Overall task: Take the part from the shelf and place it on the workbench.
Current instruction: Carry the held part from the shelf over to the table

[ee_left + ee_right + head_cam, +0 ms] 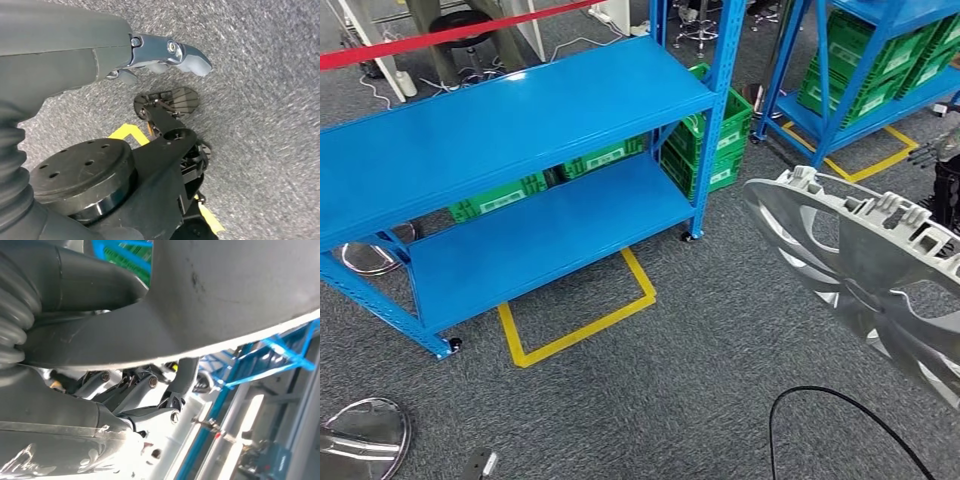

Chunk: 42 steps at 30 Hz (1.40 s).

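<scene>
Right hand (151,390) fingers curled under grey part (863,270), gripping it; left hand (166,52) empty, fingers extended, over carpet (697,380).

Grey carpet floor (682,390) marked with yellow tape (580,330).
Green crates (709,140) stacked beside and behind the near rack; more green crates (878,60) stored on a second blue rack (841,110) far right. Red band (441,35) stretched across the top. Black cable (848,405) looped low right, chrome stool bases (365,435) at left.
</scene>
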### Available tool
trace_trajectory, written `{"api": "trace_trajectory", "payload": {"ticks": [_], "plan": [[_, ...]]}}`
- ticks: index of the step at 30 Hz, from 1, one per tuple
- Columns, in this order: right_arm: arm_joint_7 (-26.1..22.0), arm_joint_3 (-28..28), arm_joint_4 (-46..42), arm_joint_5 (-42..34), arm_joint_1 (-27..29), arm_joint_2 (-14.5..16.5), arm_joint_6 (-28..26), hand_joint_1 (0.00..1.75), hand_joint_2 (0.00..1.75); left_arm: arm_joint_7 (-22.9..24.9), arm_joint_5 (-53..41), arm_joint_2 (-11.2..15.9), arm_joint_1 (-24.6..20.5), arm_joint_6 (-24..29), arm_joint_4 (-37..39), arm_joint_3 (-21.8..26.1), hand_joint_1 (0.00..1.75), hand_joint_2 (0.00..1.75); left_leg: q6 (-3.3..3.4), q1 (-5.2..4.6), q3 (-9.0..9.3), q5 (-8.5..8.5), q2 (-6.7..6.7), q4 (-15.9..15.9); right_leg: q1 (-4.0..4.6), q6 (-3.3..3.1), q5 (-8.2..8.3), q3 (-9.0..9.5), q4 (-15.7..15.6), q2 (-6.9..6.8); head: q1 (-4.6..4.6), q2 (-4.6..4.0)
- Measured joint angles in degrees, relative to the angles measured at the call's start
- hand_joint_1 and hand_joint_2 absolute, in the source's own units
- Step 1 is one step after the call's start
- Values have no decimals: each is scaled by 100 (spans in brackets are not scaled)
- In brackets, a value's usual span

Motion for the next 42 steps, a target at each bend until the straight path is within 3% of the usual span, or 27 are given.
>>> {"api": "trace_trajectory", "payload": {"ticks": [1, 3, 5, 7, 8, 9, 10, 11, 12, 14, 16, 18, 20, 22, 23, 25, 27, 28, 29, 31, 32, 34, 36, 38, 39, 40, 42], "plan": [[-1, -19, -1, -5, -1, 8, 16, 175, 175, 4, 4, -3, -10, -2, -3, 2, 0, 175, -26, 10, -4, -28, -20, 9, -5, -37, 17, -15, -10, 67, -3, 0], [-2, -47, 0, -12, -25, 27, 51, 175, 175, 13, 13, -9, -29, -13, -6, 10, 0, 175, -68, 30, -128, -250, -259, 286, -28, -111, 61, -34, -43, 199, -24, 0], [-2, -61, 7, -16, -61, 45, 74, 175, 175, 28, 20, -16, -26, -22, -7, 25, 0, 175, -80, 40, -470, -626, -536, 1008, -41, -153, 87, -62, -53, 343, -50, 0], [-2, -76, 21, -17, -78, 55, 85, 175, 175, 44, 22, -24, -12, -25, -7, 34, 0, 175, -81, 39, -768, -778, -604, 1581, -39, -164, 101, -83, -52, 509, -58, 0], [-2, -86, 30, -16, -81, 59, 87, 175, 175, 48, 22, -26, -9, -26, -7, 35, 0, 175, -78, 40, -785, -685, -615, 1582, -40, -159, 109, -87, -50, 596, -58, 0], [-2, -97, 36, -17, -82, 62, 89, 175, 175, 49, 22, -27, -12, -26, -7, 36, 0, 175, -73, 45, -697, -496, -638, 1368, -45, -149, 117, -87, -46, 684, -58, 0], [-2, -108, 40, -19, -82, 66, 90, 175, 175, 50, 23, -27, -16, -26, -8, 37, 0, 175, -68, 53, -547, -275, -693, 1035, -53, -135, 124, -88, -41, 765, -59, 0], [-3, -118, 42, -25, -85, 68, 92, 175, 175, 53, 22, -28, -22, -26, -8, 38, 0, 175, -64, 71, -375, -99, -831, 663, -53, -111, 132, -97, -26, 845, -58, 0], [-5, -125, 42, -33, -89, 68, 95, 175, 175, 56, 22, -32, -27, -26, -9, 41, 0, 175, -59, 89, -238, 6, -960, 359, -56, -85, 140, -121, -5, 916, -55, 0], [-16, -142, 41, -58, -88, 68, 102, 175, 175, 63, 20, -42, -36, -30, -10, 55, 0, 175, -29, 102, -131, 34, -1116, 97, -68, -8, 178, -183, 4, 1052, -52, 0], [-32, -167, 39, -80, -74, 69, 116, 175, 175, 66, 18, -48, -45, -37, -13, 70, 0, 175, 43, 101, -135, 54, -995, 72, -90, 69, 216, -235, -18, 1135, -51, 0], [-47, -192, 34, -97, -79, 71, 131, 175, 175, 63, 18, -50, -51, -40, -20, 81, 0, 175, 111, 112, -132, 83, -848, 53, -70, 130, 72, -362, 206, 888, -2, 0], [-58, -200, 31, -110, -96, 73, 140, 175, 175, 61, 19, -55, -40, -42, -26, 88, 0, 175, 144, 98, -130, 85, -693, 49, -58, 180, -292, -666, 886, 503, 49, 0], [-61, -202, 35, -114, -98, 77, 146, 175, 175, 62, 19, -56, -18, -43, -27, 94, 0, 175, 155, 82, -130, 77, -519, 50, -77, 210, -547, -948, 1543, 367, 56, 0], [-61, -206, 38, -114, -94, 79, 149, 175, 175, 63, 18, -54, -16, -43, -28, 97, 0, 175, 157, 79, -127, 72, -435, 51, -84, 214, -533, -956, 1603, 349, 57, 0], [-62, -215, 41, -113, -95, 79, 153, 175, 175, 66, 15, -55, -27, -44, -28, 100, 0, 175, 143, 78, -105, 54, -290, 51, -90, 204, -243, -616, 1048, 276, 57, 0], [-65, -223, 40, -120, -101, 81, 152, 175, 175, 74, 10, -54, -37, -45, -30, 102, 0, 175, 101, 59, -67, 23, -178, 55, -63, 162, -5, -166, 279, 61, 54, 0], [-67, -230, 38, -136, -102, 85, 152, 175, 175, 78, 6, -53, -38, -43, -31, 103, 0, 175, 74, 46, -53, 13, -132, 54, -45, 126, 39, -49, 73, -4, 51, 0], [-69, -241, 35, -159, -100, 90, 151, 175, 175, 81, 1, -52, -39, -42, -32, 105, 0, 175, 44, 35, -45, 11, -86, 49, -24, 85, 39, -20, 2, -23, 46, 0], [-73, -274, 21, -215, -90, 100, 154, 175, 175, 80, -10, -54, -43, -38, -33, 108, 0, 175, -23, 36, -38, 15, 3, 23, -10, -3, 75, -50, -10, 106, 45, 0], [-78, -292, 10, -238, -84, 104, 156, 175, 175, 78, -16, -54, -49, -38, -33, 109, 0, 175, -55, 45, -42, -16, -42, 36, -17, -40, 96, -56, -34, 167, 41, 0], [-90, -319, -12, -271, -85, 115, 168, 175, 175, 69, -25, -56, -54, -38, -34, 109, 0, 175, -94, 60, -174, -252, -308, 347, -48, -106, 139, -51, -87, 289, 18, 0], [-97, -336, -19, -290, -92, 127, 183, 175, 175, 63, -35, -57, -40, -39, -35, 109, 0, 175, -98, 65, -520, -627, -558, 1086, -56, -132, 154, -65, -97, 423, -7, 0], [-99, -353, -18, -296, -88, 134, 195, 175, 175, 63, -45, -57, -16, -39, -35, 110, 0, 175, -99, 65, -800, -753, -609, 1614, -54, -139, 163, -76, -96, 588, -16, 0], [-99, -361, -17, -294, -85, 136, 201, 175, 175, 63, -49, -56, -10, -39, -35, 111, 0, 175, -98, 67, -810, -654, -619, 1596, -57, -135, 169, -78, -93, 673, -15, 0], [-101, -367, -17, -291, -84, 139, 207, 175, 175, 63, -51, -56, -9, -39, -35, 111, 0, 175, -96, 74, -706, -455, -651, 1351, -65, -125, 176, -78, -88, 764, -16, 0], [-104, -378, -18, -281, -88, 146, 225, 175, 175, 63, -55, -59, -15, -43, -36, 112, 0, 175, -97, 119, -361, -67, -941, 595, -75, -77, 181, -101, -49, 934, -19, 0]]}}
